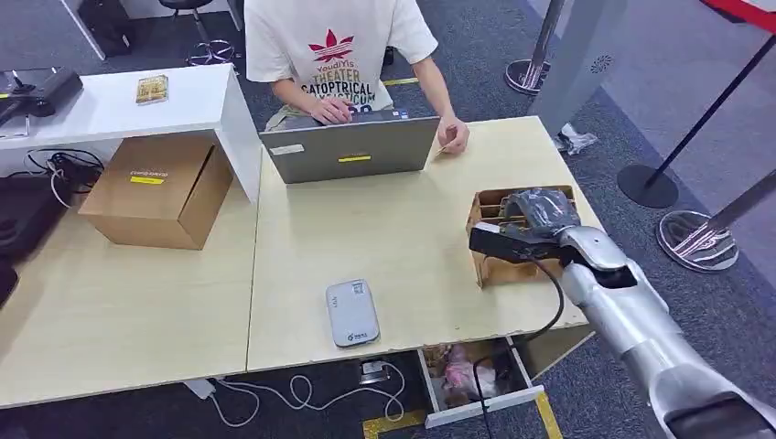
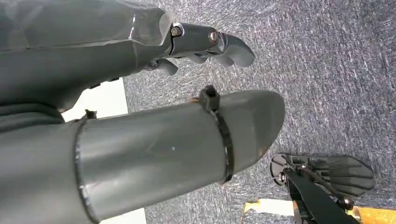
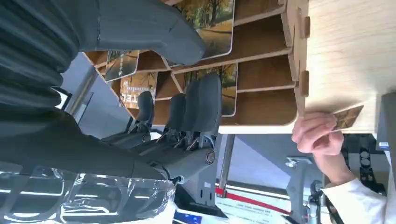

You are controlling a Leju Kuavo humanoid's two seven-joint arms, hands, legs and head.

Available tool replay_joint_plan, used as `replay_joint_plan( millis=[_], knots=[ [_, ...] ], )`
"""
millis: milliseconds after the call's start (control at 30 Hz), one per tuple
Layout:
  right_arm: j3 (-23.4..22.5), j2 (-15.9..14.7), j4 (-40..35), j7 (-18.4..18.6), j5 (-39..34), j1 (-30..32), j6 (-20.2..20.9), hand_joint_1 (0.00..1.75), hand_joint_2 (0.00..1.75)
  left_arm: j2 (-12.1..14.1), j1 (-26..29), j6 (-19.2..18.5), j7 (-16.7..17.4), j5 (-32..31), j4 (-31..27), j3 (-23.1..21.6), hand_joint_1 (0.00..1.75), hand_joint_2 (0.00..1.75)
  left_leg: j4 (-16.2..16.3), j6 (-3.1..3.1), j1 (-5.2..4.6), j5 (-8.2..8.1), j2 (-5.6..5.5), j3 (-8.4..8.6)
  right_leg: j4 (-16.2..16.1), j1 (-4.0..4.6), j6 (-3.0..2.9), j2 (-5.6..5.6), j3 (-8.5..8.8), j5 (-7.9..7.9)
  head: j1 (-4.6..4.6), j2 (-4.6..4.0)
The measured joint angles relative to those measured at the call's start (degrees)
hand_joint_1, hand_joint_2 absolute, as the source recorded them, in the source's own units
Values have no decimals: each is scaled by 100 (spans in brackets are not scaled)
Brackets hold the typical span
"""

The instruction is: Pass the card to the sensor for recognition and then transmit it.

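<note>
Across the head view, a pale wooden table (image 1: pixel 384 247) on grey carpet. At its far edge, a person (image 1: pixel 334 55) in a white printed T-shirt, seated behind an open grey laptop (image 1: pixel 352 151), one hand on the keys, the other resting on the table beside it and pinching a small card (image 3: pixel 348 119) by one end. To the left, a white side desk (image 1: pixel 119 101), and below it a brown cardboard box (image 1: pixel 160 187) standing on the table. Under the near edge, an open drawer (image 1: pixel 476 375) and a loose white cable (image 1: pixel 302 393).

From the lower right, reaching over the table's right end, the silver right arm (image 1: pixel 631 320). At its tip, the right hand (image 1: pixel 535 219), up against a wooden card rack (image 1: pixel 499 206) near the table's right edge. In the right wrist view, thumb and fingers (image 3: pixel 201 107) spread apart, with the rack's slats between them; thumb tip lying across the edge of one picture card (image 3: pixel 210 21) in a slot, touching or not cannot be told; nothing pinched. More cards (image 3: pixel 133 86) in the neighbouring slots.

Near the front edge, well apart from the rack, a small grey-white sensor (image 1: pixel 352 313) lying flat, nothing on it.

In the left wrist view, the left hand (image 2: pixel 205 42) hanging above the carpet, fingers loosely bent, thumb apart, holding nothing.
</note>
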Motion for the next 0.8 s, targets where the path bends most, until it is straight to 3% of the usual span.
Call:
replay_joint_plan(
  millis=[133,200,400,500,800],
  knots=[
    [0,2,89,-2,0,1,-15,96,175,2,0,0,0,0,-2,0,0,0,0,0,0,0,0,0,0,0,0,0,0,0,0,0],
    [0,0,122,-2,-9,5,-17,105,175,11,0,0,0,-4,-2,0,0,0,0,0,0,0,0,1,0,0,0,0,-1,0,0,0],
    [-2,-9,203,-4,-57,30,-31,99,175,26,0,0,-11,-20,-2,0,0,0,0,0,0,0,0,2,0,0,0,1,-1,0,2,0],
    [-4,-11,240,-11,-68,44,-31,124,175,28,0,0,-24,-28,-2,0,0,0,0,0,0,0,0,2,0,0,0,1,-2,0,2,0],
    [-15,-57,347,-89,-127,60,-55,134,175,35,0,0,-26,-39,-2,0,0,0,0,0,-1,0,1,2,0,0,0,2,-2,0,0,0]
  ],
)
